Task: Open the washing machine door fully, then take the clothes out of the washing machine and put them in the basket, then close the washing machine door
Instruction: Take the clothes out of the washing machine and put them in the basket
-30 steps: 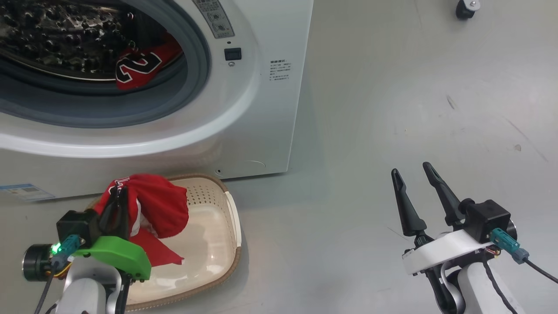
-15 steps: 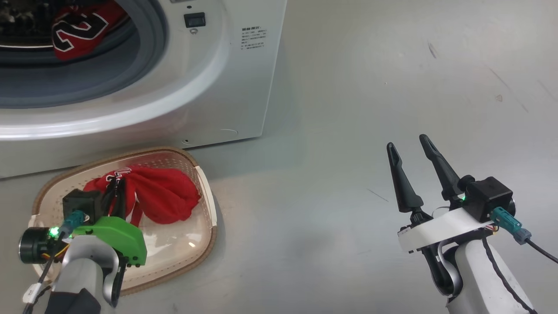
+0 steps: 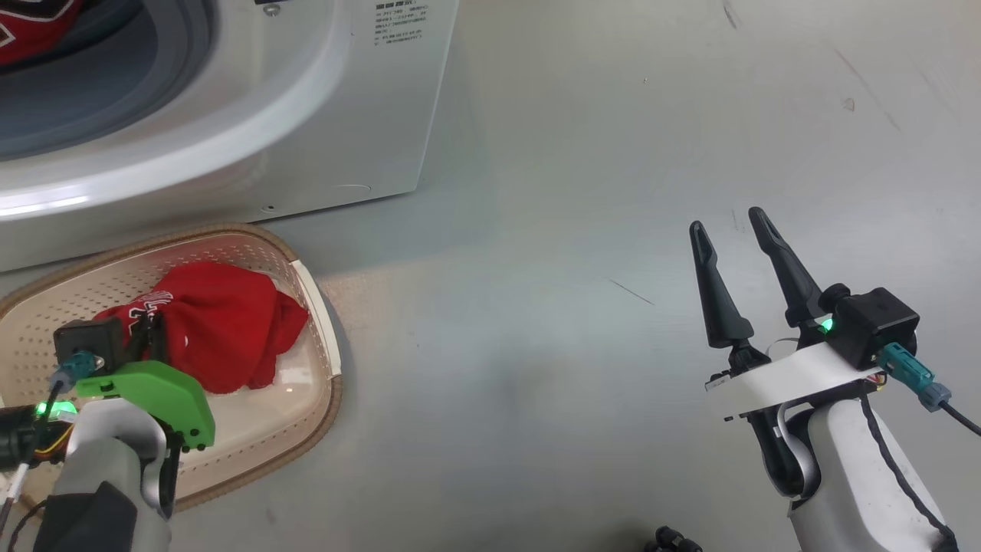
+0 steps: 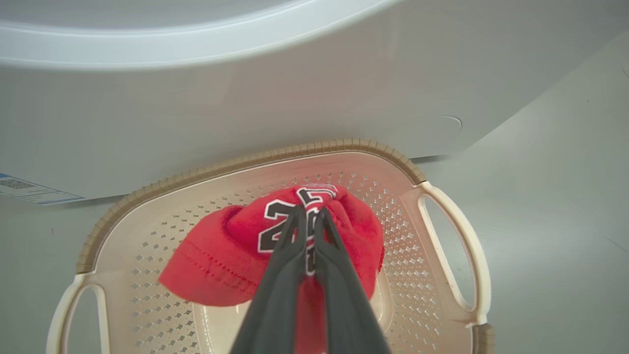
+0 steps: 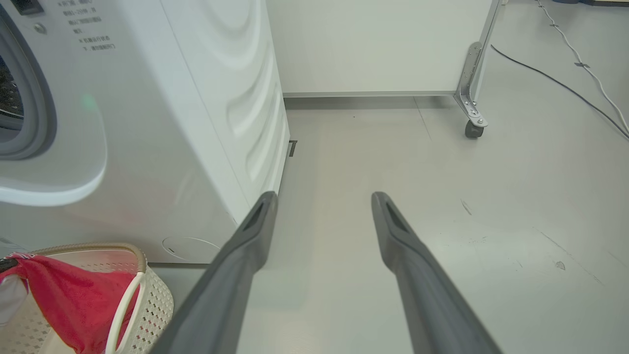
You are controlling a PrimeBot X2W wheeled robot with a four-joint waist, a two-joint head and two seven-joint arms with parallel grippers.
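A bunched red jersey of the clothes lies inside the cream basket on the floor in front of the washing machine. My left gripper is shut on it. In the left wrist view the closed fingertips pinch the jersey at its black-and-white number, over the basket. Another red jersey shows in the drum opening at the top left corner. My right gripper stands open over bare floor, holding nothing. The washing machine door is out of view.
The right wrist view looks past the open right gripper at the washer's side, the basket's handle, a metal leg with a caster and a cable on the grey floor.
The head camera has turned, shifting the scene up and to the left. My left gripper has lowered the jersey from above the basket down into it. The right gripper stays open.
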